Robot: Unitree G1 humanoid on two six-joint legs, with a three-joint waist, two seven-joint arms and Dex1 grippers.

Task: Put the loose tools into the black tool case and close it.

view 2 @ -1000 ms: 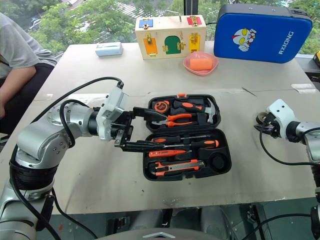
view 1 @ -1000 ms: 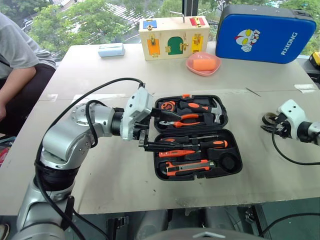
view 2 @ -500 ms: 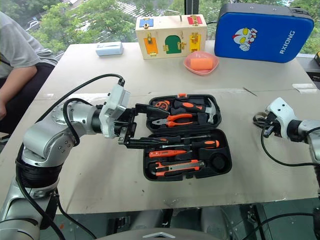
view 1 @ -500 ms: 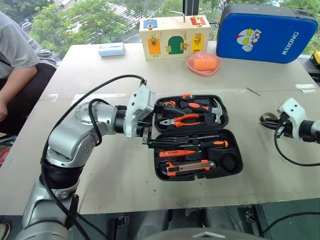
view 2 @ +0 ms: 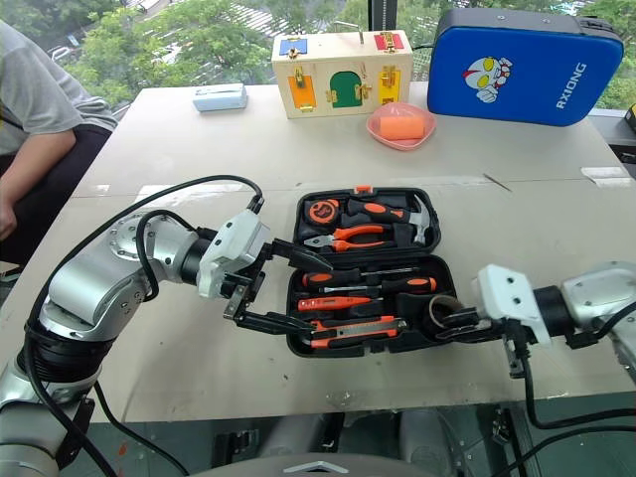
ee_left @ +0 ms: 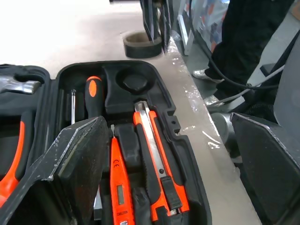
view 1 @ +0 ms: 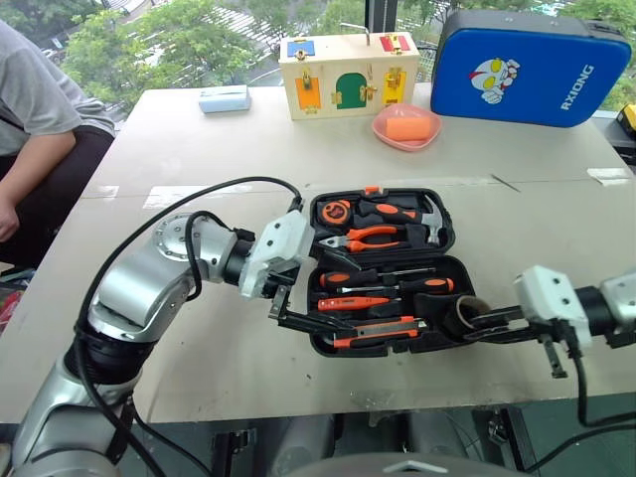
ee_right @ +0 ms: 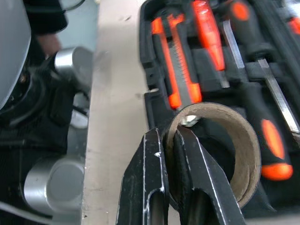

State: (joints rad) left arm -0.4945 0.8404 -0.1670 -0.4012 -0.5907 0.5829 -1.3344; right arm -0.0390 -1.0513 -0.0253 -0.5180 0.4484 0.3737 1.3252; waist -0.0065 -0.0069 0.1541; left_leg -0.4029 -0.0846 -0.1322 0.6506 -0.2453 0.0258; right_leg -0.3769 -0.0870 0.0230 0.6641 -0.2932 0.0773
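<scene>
While partly behind left gripper (view 1: 298,303) fingers, utility knife (view 1: 378,333).

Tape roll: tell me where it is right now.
The tape roll is pinched by its wall in the right gripper, at the right end of the open black tool case, beside the round recess near the utility knife.

2 screwdrivers (view 1: 393,281), 1 tape roll (view 1: 464,316).
</scene>
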